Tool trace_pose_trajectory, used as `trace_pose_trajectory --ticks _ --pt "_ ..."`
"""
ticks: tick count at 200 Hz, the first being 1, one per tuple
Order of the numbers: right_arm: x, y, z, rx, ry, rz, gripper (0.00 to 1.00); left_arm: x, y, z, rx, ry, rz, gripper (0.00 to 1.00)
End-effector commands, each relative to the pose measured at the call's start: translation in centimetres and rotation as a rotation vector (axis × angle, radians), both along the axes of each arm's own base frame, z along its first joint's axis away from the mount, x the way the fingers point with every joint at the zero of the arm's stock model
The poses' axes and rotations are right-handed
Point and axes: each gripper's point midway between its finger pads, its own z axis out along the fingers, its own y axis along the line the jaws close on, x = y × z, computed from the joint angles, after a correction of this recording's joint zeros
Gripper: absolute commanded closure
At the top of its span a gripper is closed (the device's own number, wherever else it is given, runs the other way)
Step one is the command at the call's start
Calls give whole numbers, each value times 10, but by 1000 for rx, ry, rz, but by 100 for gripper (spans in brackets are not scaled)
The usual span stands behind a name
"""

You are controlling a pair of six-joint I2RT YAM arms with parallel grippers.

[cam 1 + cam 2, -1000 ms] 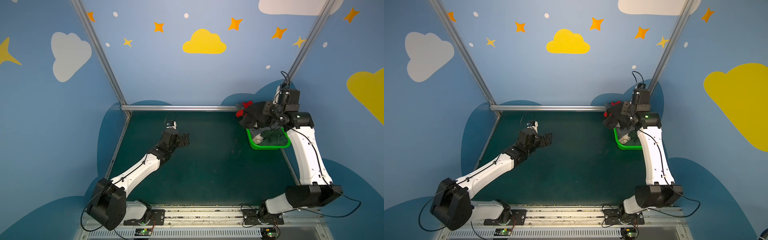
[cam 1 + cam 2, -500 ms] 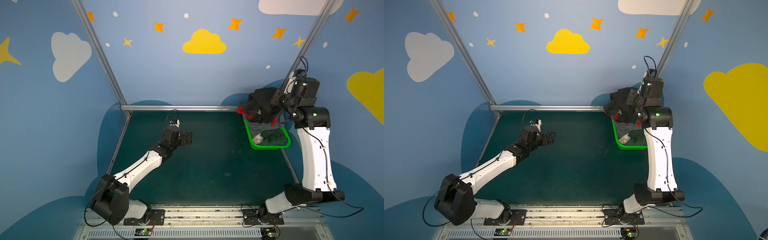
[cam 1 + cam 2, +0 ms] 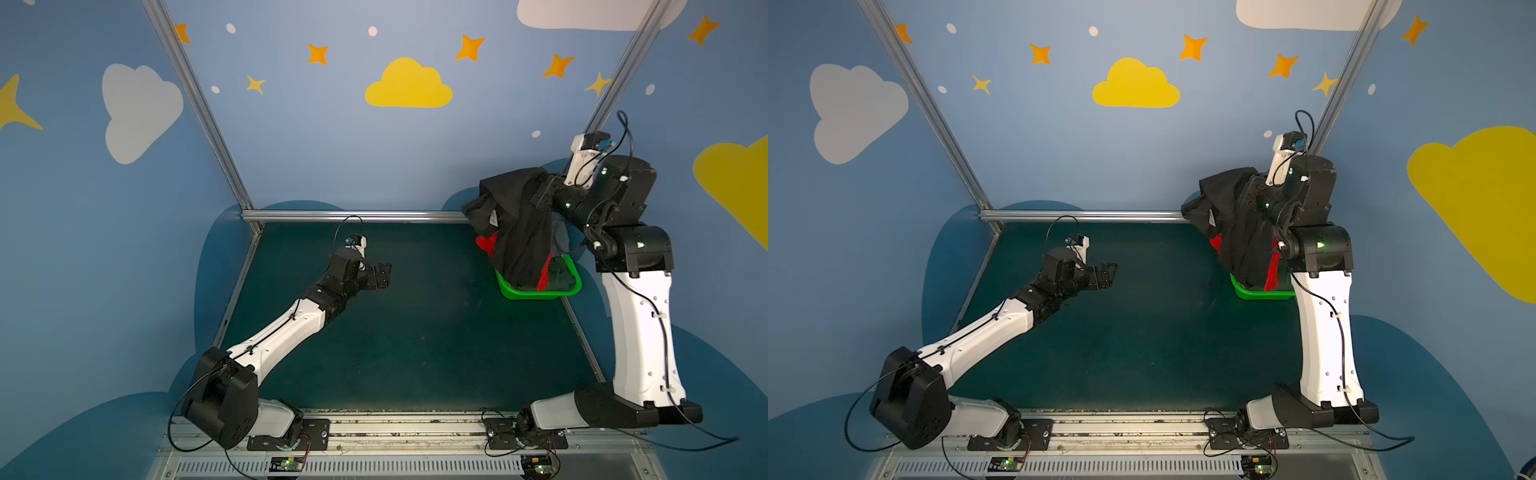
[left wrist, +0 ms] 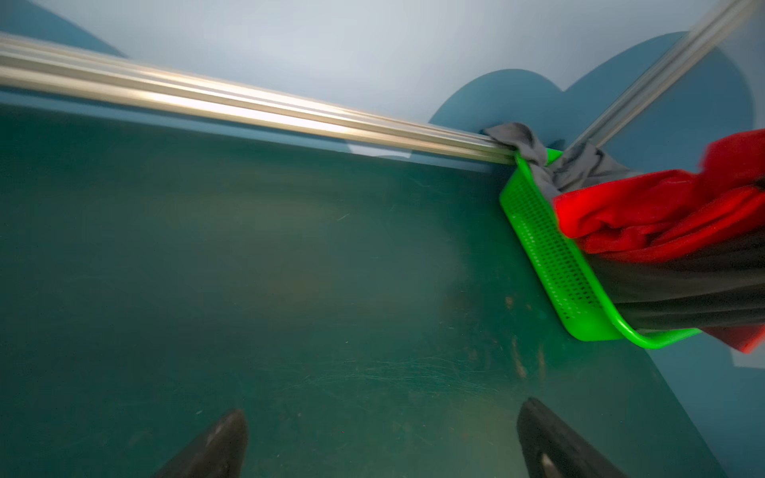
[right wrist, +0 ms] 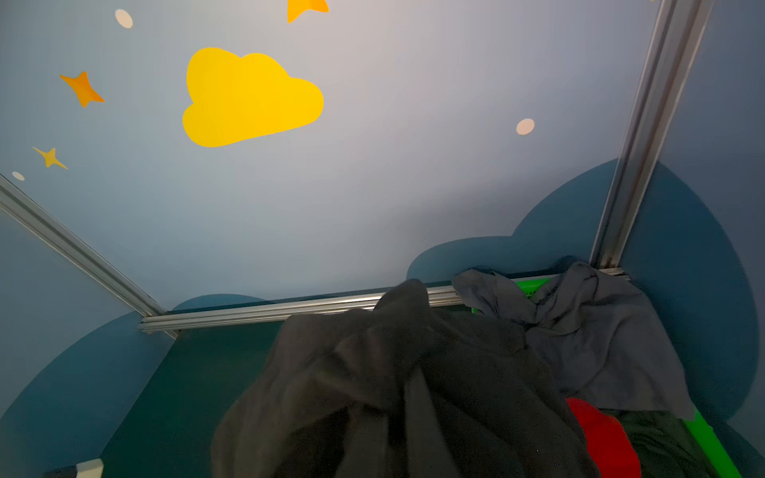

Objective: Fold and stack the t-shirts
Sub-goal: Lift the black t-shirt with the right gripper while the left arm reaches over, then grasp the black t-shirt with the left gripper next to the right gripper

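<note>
Aloft, the right tool [image 3: 535, 195] clamps the black t-shirt [image 3: 515, 237]; the outstretched left tool [image 3: 383, 274] gapes.

I see blue walls [image 3: 332, 145] on three sides, painted with a yellow cloud [image 3: 408, 85], pale clouds [image 3: 139, 110] and orange stars [image 3: 318, 54], with darker blue cloud shapes [image 3: 291, 210] low down. Aluminium posts [image 3: 199, 108] meet a horizontal rail [image 3: 353, 215] at the rear. The tabletop [image 3: 415, 340] is dark green, with faint scuffs [image 4: 414, 372] in the left wrist view. Lighting is even.
</note>
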Motion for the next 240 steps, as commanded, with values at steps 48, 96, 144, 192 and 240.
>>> trace_pose_trajectory --ticks 48,96,144,192,240 --pt "33 50 -98 171 216 202 100 2 -102 74 -149 -167 -352 0" --pt "23 67 -131 226 290 278 100 10 -164 83 -224 -237 -489 0" --pt "8 72 -150 257 330 313 100 30 -206 87 -371 -210 -563 0" --pt "-1 73 -148 304 307 348 100 30 -242 79 -398 -155 -635 2" --pt "7 41 -173 324 374 215 85 26 -244 87 -404 -114 -653 97"
